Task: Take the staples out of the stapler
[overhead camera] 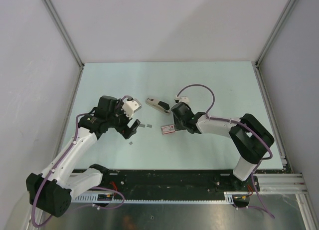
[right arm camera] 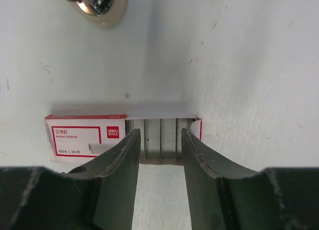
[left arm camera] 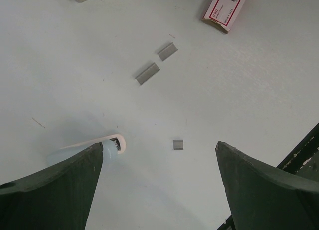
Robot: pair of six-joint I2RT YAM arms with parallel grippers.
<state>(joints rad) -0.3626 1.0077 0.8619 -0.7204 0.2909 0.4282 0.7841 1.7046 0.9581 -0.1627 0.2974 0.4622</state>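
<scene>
The stapler is a beige and black bar lying on the table behind the right gripper; one rounded end shows in the right wrist view. A small red and white staple box lies open, with grey strips of staples showing inside. My right gripper hangs over the box's open end, jaws a narrow gap apart, one on each side of the strips. My left gripper is wide open and empty well above the table, left of the box. A pale blue bar lies by its left finger, partly hidden.
Three short loose staple strips lie on the table: two side by side and one small piece between the left fingers. The black base rail runs along the near edge. Grey walls enclose the table.
</scene>
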